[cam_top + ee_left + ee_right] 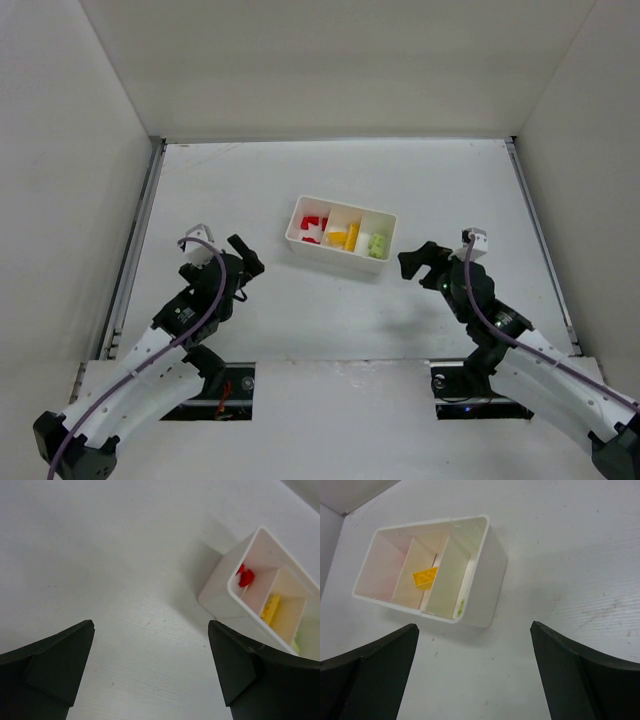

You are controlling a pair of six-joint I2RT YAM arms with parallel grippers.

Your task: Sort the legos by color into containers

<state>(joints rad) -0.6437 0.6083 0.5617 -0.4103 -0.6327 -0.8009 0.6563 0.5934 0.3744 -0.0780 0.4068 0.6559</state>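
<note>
The white tray (298, 221) stands mid-table with three compartments. Red legos (315, 228) lie in its left compartment, yellow-orange legos (345, 236) in the middle, pale yellow-green legos (378, 244) in the right. My left gripper (248, 256) is open and empty, left of the tray. My right gripper (415, 264) is open and empty, right of the tray. The left wrist view shows the tray (220, 587) with red (244, 576) and yellow-orange (270, 610) legos. The right wrist view shows the tray (490, 580), a yellow-orange lego (424, 576) and a sliver of green lego (461, 606).
White walls enclose the table on three sides. A metal rail (138, 230) runs along the left edge and another (540, 235) along the right. Both arm bases sit at the near edge. No loose legos show on the table surface.
</note>
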